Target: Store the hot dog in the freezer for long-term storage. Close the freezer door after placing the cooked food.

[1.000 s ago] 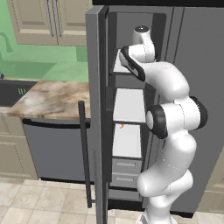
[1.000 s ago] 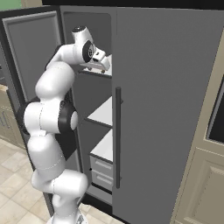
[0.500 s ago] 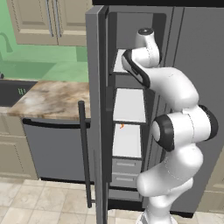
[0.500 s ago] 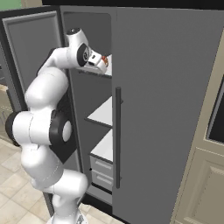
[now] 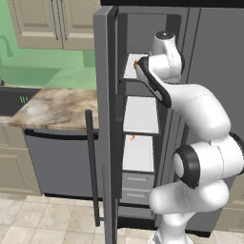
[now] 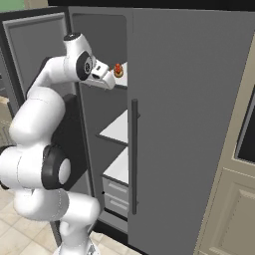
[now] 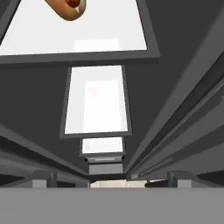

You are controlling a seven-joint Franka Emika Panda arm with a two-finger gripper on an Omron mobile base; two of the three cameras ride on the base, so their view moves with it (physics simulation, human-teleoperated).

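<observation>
One hot dog [image 7: 68,8] on top shelf [image 7: 105,30] (hand view) | fingers apart, empty.

One hot dog [image 7: 68,8]. One freezer [image 5: 140,143] with one open freezer door [image 5: 106,124]. Three white shelves [image 5: 141,114], stacked. Two grey drawers [image 5: 137,182]. One plain fridge door [image 6: 194,124]. One dishwasher [image 5: 62,162]. One marble tabletop [image 5: 52,107].

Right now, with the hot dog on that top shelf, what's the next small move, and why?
Probably back the gripper out of the freezer. The hot dog lies on the top shelf, free of the open gripper, and the freezer door stands wide open.
</observation>
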